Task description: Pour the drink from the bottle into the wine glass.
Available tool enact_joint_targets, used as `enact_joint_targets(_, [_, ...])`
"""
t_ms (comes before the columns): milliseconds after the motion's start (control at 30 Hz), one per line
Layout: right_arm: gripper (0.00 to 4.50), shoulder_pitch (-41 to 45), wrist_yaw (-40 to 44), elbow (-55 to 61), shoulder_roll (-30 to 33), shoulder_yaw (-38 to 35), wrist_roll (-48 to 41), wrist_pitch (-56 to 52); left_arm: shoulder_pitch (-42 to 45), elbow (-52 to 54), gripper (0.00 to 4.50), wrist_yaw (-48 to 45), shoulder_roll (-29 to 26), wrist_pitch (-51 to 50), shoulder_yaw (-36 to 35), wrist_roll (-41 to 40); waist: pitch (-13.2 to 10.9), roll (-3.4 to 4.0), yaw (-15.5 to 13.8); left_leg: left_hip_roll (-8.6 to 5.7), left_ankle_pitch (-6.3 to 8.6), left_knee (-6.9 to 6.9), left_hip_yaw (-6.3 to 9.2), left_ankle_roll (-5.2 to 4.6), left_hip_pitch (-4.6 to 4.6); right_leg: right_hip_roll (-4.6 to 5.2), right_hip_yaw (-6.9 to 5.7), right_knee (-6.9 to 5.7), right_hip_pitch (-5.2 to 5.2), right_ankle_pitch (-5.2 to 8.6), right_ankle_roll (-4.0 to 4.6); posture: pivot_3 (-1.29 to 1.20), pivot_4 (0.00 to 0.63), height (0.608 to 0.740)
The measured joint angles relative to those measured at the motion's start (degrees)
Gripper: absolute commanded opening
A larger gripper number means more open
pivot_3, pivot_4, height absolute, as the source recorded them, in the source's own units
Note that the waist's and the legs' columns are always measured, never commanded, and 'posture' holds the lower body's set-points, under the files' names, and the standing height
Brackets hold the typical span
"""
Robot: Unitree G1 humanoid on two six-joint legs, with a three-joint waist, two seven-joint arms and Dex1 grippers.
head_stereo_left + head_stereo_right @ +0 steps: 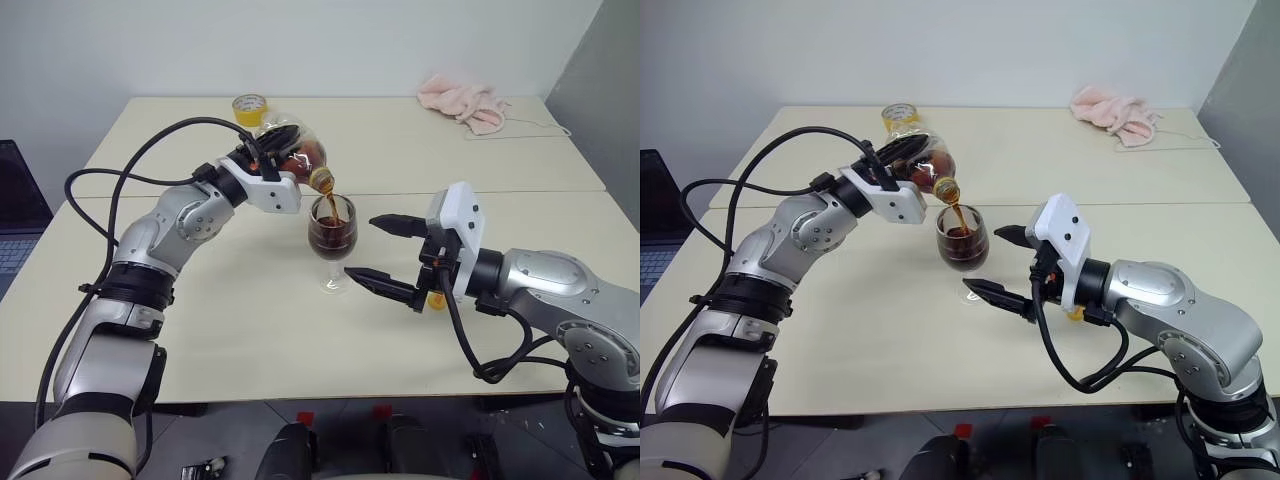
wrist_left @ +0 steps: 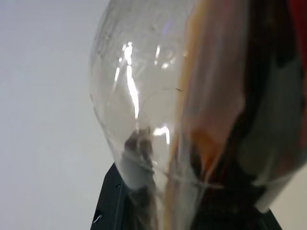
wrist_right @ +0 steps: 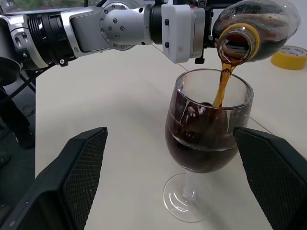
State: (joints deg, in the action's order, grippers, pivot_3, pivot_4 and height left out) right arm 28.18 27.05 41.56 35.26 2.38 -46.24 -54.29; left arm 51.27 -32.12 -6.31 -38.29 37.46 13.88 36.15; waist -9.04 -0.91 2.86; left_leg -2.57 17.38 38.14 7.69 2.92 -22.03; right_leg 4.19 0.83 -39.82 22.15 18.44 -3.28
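Right wrist view — bottle (image 3: 259, 28) tipped neck-down over wine glass (image 3: 207, 139).

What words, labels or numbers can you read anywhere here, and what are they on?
None can be read.
The bottle: red label strip, no print legible.
The yellow tape roll: dark marks on its side, too small to read.
The wine glass: no markings.

Tipped bottle (image 1: 293, 152) streams dark drink (image 3: 221, 88) into the upright, half-full wine glass (image 1: 331, 238).
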Motion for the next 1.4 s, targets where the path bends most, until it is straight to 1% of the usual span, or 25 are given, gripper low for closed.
enact_joint_targets(1400, [4.5, -0.03, -0.9, 0.03, -0.37, 0.0, -0.27, -0.03, -1.04, 3.42, 0.9, -1.82, -0.38, -0.43, 0.03, 0.07, 0.0, 0.0, 0.06, 0.0, 0.0, 0.02, -0.01, 0.0, -0.01, 0.0, 0.01, -0.05, 0.03, 0.0, 0.0, 0.0, 0.15, 0.74])
